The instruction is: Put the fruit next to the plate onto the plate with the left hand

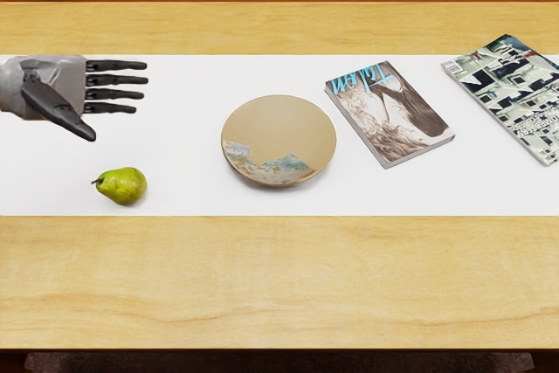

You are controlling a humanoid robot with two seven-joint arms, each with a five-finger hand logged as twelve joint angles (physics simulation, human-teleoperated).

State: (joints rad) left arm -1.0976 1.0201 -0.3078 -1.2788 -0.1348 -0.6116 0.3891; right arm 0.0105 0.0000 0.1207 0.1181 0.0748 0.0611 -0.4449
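Left hand [83, 93] hovers near the surface's [279, 277] left edge, fingers spread straight, holding nothing. Pear [121, 186] lies on the white runner [175, 102] just in front of it, well left of the plate [279, 141] mid-surface.

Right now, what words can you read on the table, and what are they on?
"Talon", perhaps, in tilted teal letters: cover of the middle magazine.
Right magazine: print too small and blurred to read.
Plate, pear: no words.
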